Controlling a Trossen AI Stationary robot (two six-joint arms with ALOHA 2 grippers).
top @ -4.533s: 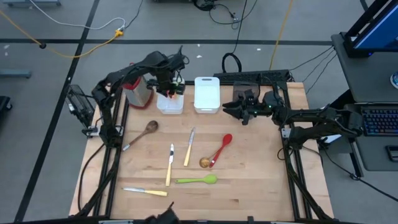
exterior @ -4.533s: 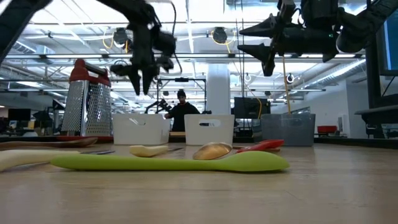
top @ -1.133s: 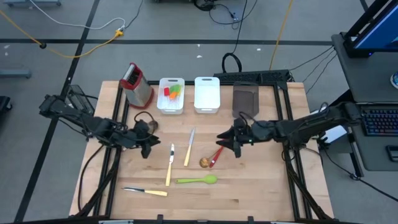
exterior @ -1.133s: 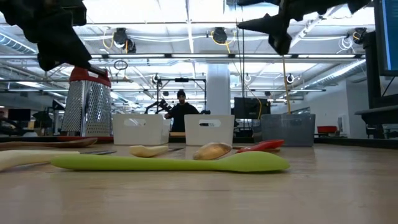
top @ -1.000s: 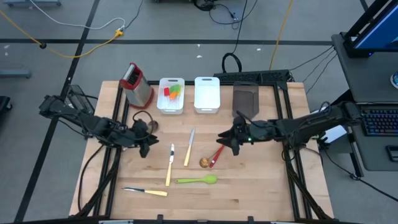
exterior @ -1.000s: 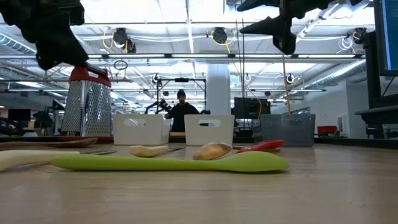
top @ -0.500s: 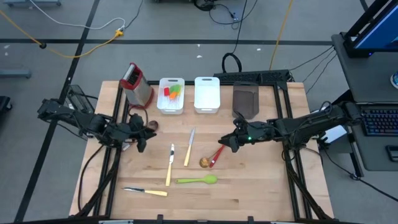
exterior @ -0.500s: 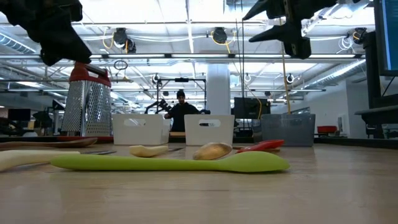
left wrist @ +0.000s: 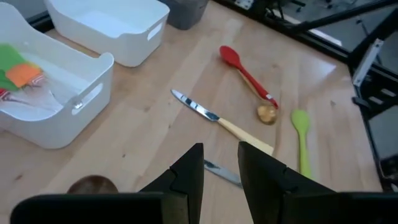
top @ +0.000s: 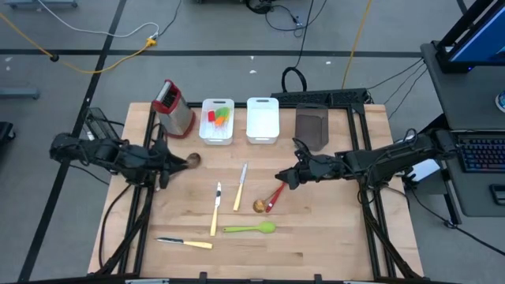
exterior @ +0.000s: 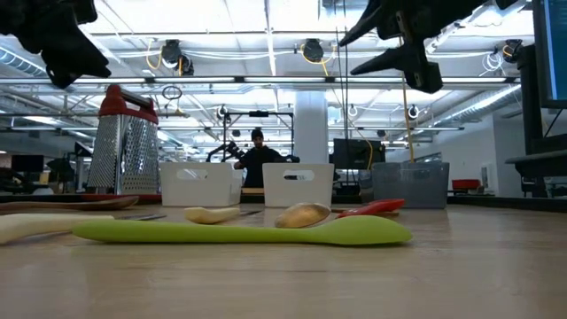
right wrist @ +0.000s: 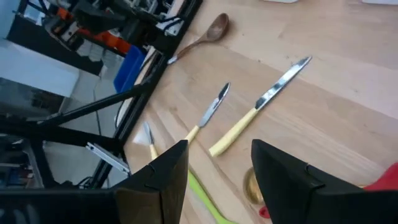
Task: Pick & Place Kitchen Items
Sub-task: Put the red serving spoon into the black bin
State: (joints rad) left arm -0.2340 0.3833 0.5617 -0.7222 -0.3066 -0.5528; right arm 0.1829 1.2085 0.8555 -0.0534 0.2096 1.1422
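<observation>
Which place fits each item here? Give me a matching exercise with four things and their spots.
Things:
1. green spoon
2. red spoon
3. box grater
4. wooden spoon

Places:
A. far left corner, beside the white bins
B. under the right gripper
C. near the front edge, beside the knives
D. by the left gripper

Pairs: 1-C, 2-B, 3-A, 4-D
</observation>
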